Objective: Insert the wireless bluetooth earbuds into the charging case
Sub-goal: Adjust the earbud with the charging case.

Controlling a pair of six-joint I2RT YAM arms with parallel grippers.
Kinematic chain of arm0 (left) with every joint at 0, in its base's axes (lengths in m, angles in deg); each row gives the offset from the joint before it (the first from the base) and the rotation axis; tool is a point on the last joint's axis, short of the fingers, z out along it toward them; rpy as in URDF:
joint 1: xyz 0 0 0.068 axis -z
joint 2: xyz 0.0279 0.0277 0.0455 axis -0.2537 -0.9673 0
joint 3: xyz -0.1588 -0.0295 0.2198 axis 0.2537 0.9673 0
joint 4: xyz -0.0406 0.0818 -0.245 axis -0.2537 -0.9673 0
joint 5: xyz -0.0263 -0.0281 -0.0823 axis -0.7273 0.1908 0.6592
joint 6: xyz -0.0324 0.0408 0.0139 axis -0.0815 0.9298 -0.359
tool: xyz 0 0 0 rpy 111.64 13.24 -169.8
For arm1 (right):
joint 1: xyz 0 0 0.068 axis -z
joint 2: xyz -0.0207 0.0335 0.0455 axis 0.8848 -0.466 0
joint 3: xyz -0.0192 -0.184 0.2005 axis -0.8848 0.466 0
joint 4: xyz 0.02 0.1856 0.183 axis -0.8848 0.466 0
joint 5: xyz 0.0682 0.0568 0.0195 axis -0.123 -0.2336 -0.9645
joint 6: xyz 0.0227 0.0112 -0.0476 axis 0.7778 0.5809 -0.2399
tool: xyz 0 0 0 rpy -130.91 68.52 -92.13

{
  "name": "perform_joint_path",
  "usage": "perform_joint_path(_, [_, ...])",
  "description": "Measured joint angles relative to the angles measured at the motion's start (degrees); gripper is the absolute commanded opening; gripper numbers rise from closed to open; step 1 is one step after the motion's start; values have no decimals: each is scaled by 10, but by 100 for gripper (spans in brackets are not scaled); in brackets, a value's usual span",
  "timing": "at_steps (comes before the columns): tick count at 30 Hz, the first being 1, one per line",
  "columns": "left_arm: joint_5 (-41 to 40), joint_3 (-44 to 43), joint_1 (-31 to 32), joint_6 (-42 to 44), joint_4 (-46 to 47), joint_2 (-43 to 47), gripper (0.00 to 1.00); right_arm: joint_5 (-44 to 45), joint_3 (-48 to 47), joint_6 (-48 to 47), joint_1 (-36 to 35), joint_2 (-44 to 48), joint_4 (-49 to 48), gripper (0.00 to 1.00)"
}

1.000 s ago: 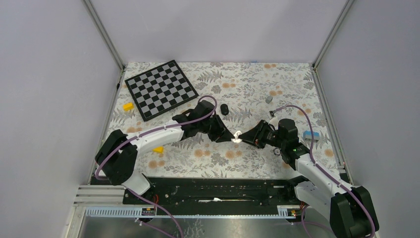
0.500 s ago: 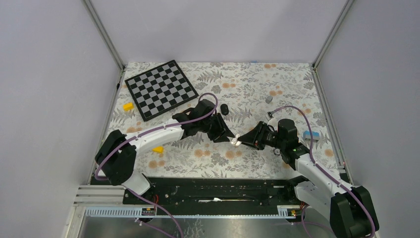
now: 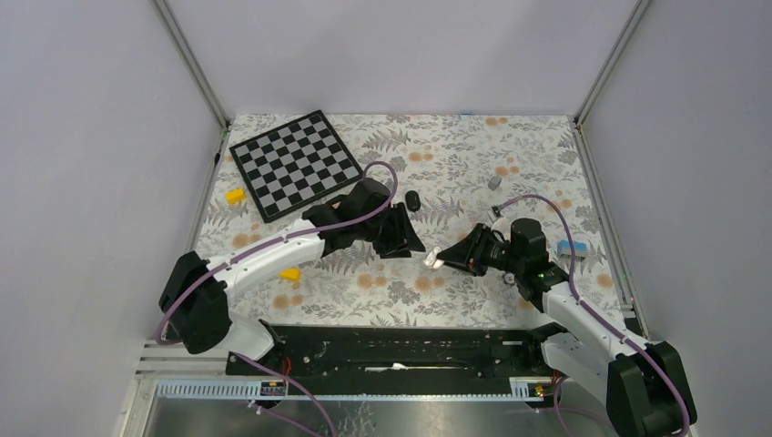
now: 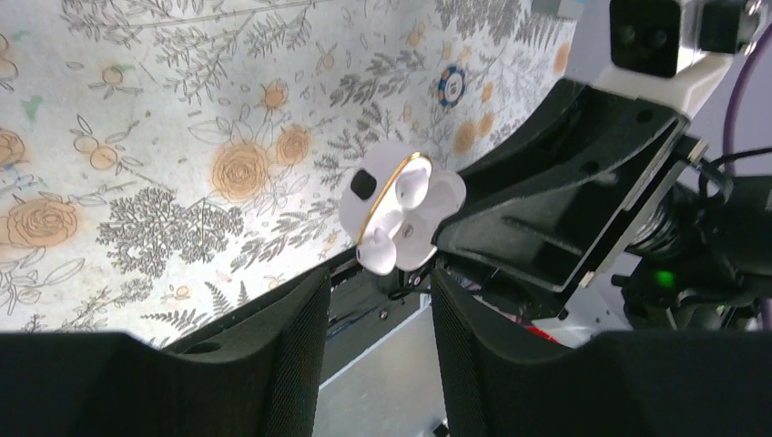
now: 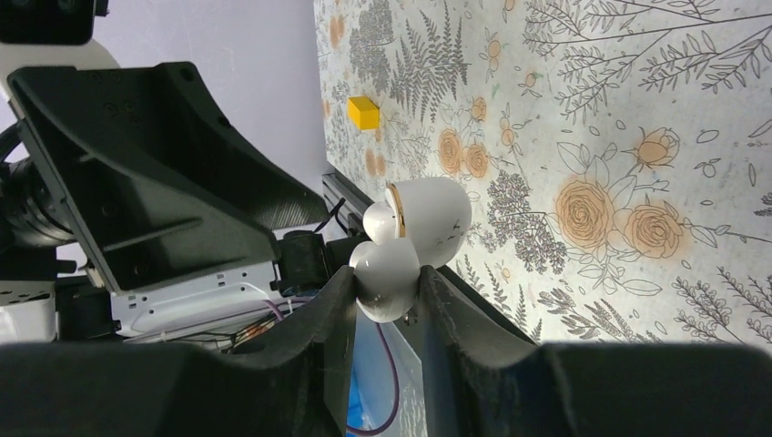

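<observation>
Floral-print bench (image 3: 455, 155) below, right of the chessboard (image 3: 296, 164), the right pincer (image 3: 448, 258) clamps the open charging case (image 3: 436, 259) aloft, both white earbuds (image 4: 363, 185) seemingly seated, while the left pincer (image 3: 408, 238) hangs parted and empty, nearer the chessboard.

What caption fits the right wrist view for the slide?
Right gripper pinching the open white case, with the floral table behind.

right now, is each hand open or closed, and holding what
Left hand: open, holding nothing.
Right hand: closed on the charging case, whose lid is open.
</observation>
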Motion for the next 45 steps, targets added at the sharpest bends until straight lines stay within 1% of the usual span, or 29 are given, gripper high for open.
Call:
perform_joint_path(3, [1,-6,13,12,-16,-2,45,4,-1,-3,0,0,10,0])
perform_joint_path(8, [-16,-39,49,38,-43,-27,37,4,-2,-5,0,0,19,0])
perform_joint_path(11, [-23,-48,49,42,-50,-35,34,4,-3,-7,0,0,19,0])
perform_joint_path(15, [-26,-61,50,48,-51,-60,32,4,-8,-7,0,0,19,0])
perform_joint_path(19, [-26,-62,55,48,-53,-81,28,5,-10,-7,0,0,19,0])
perform_joint_path(31, [-30,-63,57,47,-53,-84,24,5,-10,-9,0,0,26,0])
perform_joint_path(34, [-30,-64,57,50,-54,-84,20,4,-10,-9,0,0,27,0])
perform_joint_path(39, [-29,-76,57,75,-66,-87,20,1,-10,-10,0,0,26,0])
perform_joint_path(45, [-17,-97,58,130,-91,-94,20,-14,-13,-13,0,-3,26,0])
